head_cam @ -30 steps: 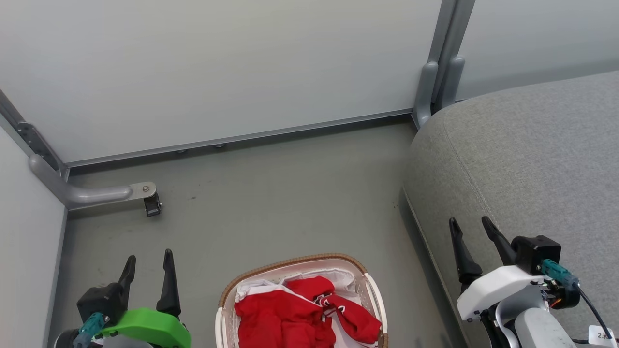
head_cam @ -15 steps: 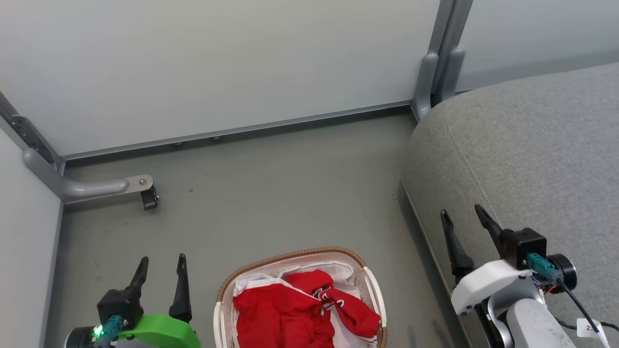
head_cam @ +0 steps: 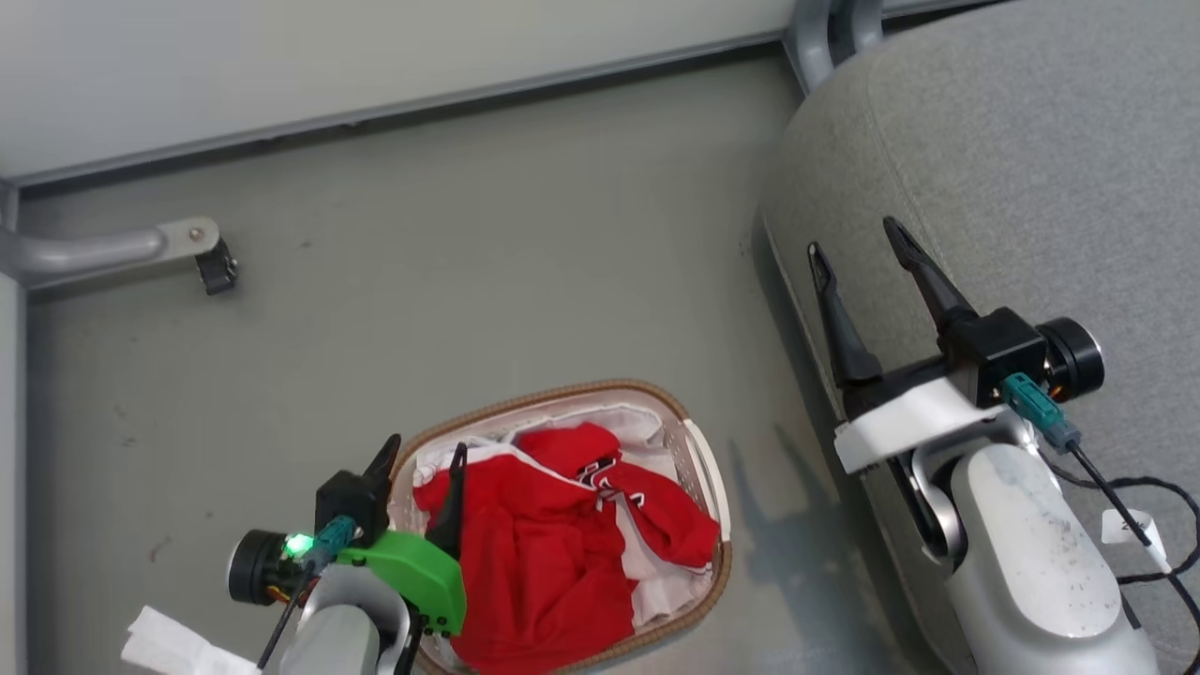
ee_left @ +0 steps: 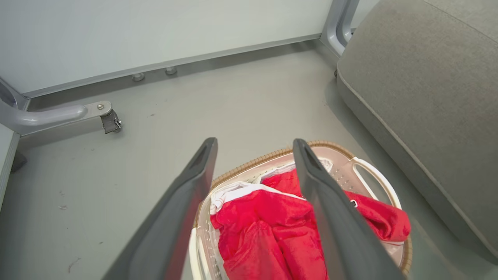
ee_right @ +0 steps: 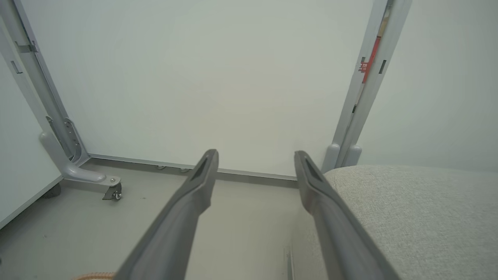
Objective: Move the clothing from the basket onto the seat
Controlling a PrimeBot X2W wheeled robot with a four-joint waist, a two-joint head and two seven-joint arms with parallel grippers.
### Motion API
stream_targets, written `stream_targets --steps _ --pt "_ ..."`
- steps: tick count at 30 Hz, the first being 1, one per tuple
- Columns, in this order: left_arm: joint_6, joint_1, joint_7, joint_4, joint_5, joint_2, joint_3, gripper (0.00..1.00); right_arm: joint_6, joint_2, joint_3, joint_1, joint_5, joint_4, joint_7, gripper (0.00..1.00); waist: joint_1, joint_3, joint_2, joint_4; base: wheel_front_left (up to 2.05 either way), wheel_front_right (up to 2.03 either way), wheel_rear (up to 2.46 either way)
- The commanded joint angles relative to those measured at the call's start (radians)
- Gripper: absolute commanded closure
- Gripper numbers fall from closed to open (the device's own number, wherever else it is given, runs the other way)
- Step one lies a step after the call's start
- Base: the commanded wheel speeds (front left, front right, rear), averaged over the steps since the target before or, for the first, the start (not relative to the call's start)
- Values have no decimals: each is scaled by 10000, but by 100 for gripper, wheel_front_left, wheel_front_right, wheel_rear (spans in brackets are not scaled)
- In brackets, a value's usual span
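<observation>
Left gripper (head_cam: 424, 452): jaws spread, nothing held. In the head view its fingers lie across the basket's left rim, the inner finger overlapping the red fabric. The left wrist view (ee_left: 253, 143) shows the basket directly below and between the fingers; whether they touch the clothing cannot be told.

Right gripper (head_cam: 852, 236): jaws parted, empty, poised over the rounded front edge of the seat (head_cam: 1031, 169). The right wrist view (ee_right: 255, 153) looks along the floor to the wall panel (ee_right: 214, 77), with the seat (ee_right: 408, 202) at lower right.

Basket (head_cam: 562, 389): stands on the grey floor (head_cam: 469, 234), just beside the seat but apart from it. It holds the clothing (head_cam: 534, 544), a plain red garment on the left and a white-striped one (head_cam: 656, 511) on the right, heaped over white material. All clothing (ee_left: 264, 221) is inside the basket (ee_left: 272, 155); the seat (ee_left: 420, 77) bears none.

A grey caster leg (head_cam: 202, 253) stands well apart at upper left.

Against half a second ago: the head camera has dipped, shifting the whole scene. The left gripper then stood left of the basket with bare floor between; it now overlaps the rim. The clothing's arrangement is unchanged. The right gripper remains over the seat edge.
</observation>
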Motion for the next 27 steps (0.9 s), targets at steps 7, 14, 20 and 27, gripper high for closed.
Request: stream_targets --steps 7,14,20,27 --pt "-36 -1563 -166 1919 -26 20 -1113 0 -6 -14 335 -801 -536 -553 -159 0 0 2747 0 -796 0 0 0" --pt "-36 -2572 -77 3739 -1558 21 -2809 0 -6 -69 628 -1254 -538 -720 -159 0 0 3629 0 -979 0 0 0" --pt "-37 -3249 460 4587 -2715 27 -3838 0 -6 -38 803 -1464 -626 -938 -159 0 0 4258 0 -1122 0 0 0" --pt "-38 -3914 1166 5158 -3465 25 -4654 0 -6 -4 874 -1655 -650 -1159 -159 0 0 4800 0 -1248 0 0 0"
